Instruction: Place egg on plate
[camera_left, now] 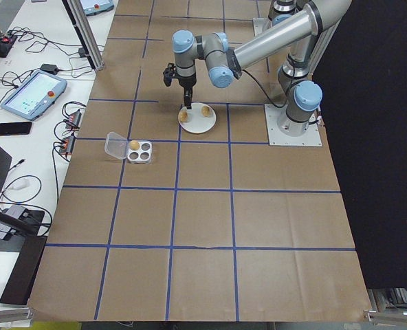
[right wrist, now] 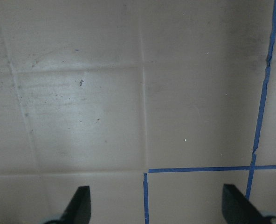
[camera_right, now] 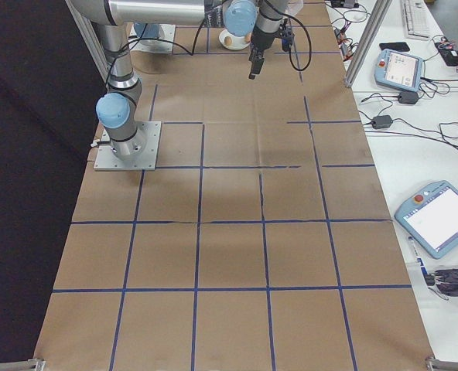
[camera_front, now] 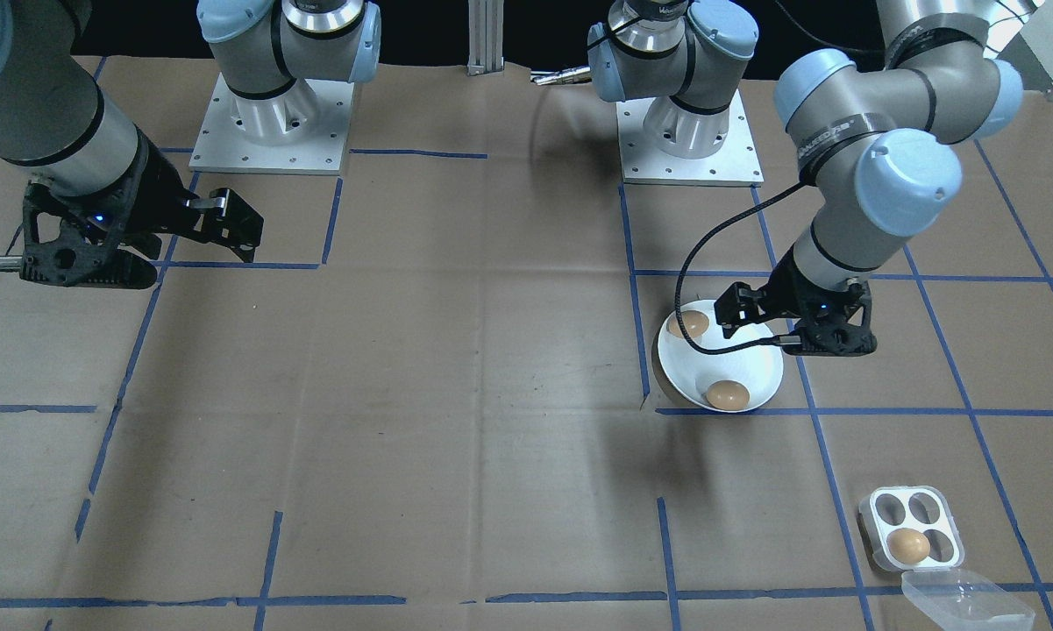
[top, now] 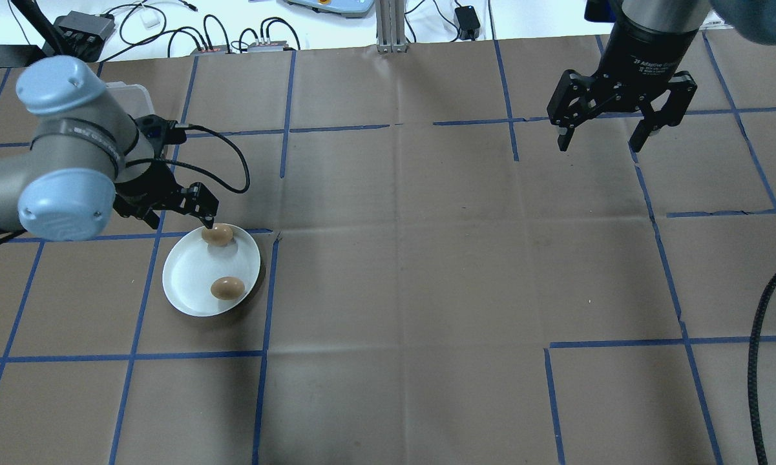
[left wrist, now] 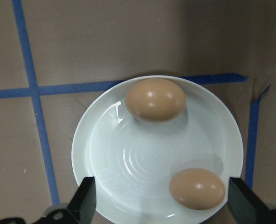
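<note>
We see the white plate [top: 187,290] on the brown paper table [top: 394,258], and it is our landmark. Two brown eggs lie on it. One egg [top: 218,235] sits by the plate's far rim, away from the robot, and the other egg [top: 227,287] sits nearer the robot's side of the plate. They are apart and do not touch. The left gripper [left wrist: 161,205] hangs right above the plate with its fingers [left wrist: 84,205] spread wide, and it holds nothing. In the wrist view both eggs show between the two fingertips. A black cable [camera_front: 710,263] loops from that arm over the plate's edge. Past the plate, on the side away from the robot, stands a small white egg tray [camera_front: 912,528] with four cups. One more egg [camera_front: 908,546] sits in one cup, and the tray's clear lid [camera_front: 964,600] lies open beside it. Far from the plate, across the table, the right gripper [top: 604,142] hangs in the air over bare paper with its fingers wide apart and empty. Blue tape lines [top: 265,310] cross the paper around the plate.
</note>
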Robot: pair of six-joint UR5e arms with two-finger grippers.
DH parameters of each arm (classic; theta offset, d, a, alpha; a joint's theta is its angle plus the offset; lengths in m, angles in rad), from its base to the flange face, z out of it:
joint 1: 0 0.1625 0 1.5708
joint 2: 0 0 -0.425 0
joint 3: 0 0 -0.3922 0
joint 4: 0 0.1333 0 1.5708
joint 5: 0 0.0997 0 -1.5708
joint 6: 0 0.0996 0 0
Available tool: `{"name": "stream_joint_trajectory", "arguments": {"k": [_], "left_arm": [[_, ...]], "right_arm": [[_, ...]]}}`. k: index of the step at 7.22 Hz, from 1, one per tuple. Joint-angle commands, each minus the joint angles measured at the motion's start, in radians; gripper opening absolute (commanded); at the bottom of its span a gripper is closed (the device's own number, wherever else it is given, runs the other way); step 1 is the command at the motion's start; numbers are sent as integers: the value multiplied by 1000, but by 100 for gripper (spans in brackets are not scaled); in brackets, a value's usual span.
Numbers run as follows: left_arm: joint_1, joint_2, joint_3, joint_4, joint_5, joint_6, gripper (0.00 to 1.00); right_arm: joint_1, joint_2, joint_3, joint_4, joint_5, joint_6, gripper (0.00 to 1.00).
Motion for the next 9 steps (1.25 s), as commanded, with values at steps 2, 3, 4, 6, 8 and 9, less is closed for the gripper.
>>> {"name": "stream_joint_trajectory", "arguments": {"k": [2,3,4,6,8,9], "left_arm": [[27,-84,222,-138,-20,-54,100],[74,-141,281,-134,-46,-51,100],[129,-222,391,-134,-75,-38,100],[140,-427,647,-140,-52,28,100],[171,-564,791,-150,-52,87,100],[189,-594,788,-150,-50,152,100]], "right_arm": [[0,0,0,0,0,0,100],[0,0,0,0,0,0,100],[0,0,0,0,0,0,100],[0,0,0,0,0,0,100],[0,0,0,0,0,0,100],[0,0,0,0,0,0,100]]}}
